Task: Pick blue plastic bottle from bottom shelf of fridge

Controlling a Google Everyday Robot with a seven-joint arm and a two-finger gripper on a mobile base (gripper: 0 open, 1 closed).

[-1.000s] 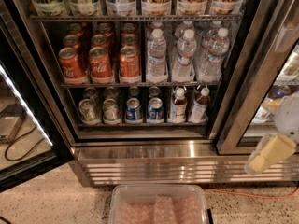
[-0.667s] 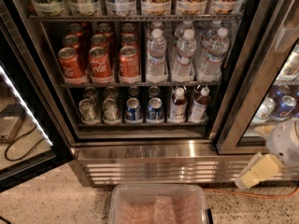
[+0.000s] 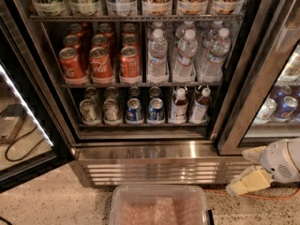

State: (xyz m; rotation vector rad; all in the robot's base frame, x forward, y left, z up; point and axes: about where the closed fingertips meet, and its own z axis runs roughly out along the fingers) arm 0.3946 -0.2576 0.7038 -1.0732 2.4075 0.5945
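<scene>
The fridge stands open with its ribbed steel base panel facing me. On the bottom shelf, two small bottles with white caps, dark contents and pale labels stand side by side at the right: the blue plastic bottle and a similar one. To their left are blue cans and silver cans. My gripper hangs low at the right, outside the cabinet. It is below and right of the bottles, level with the base panel, open and empty.
The middle shelf holds red cola cans and taller clear water bottles. A clear plastic bin sits on the floor in front of the fridge. The shut door frame is on the right. A dark door and a cable are on the left.
My gripper has moved down and to the left, along the lower right of the fridge. Nothing on the shelves has moved.
</scene>
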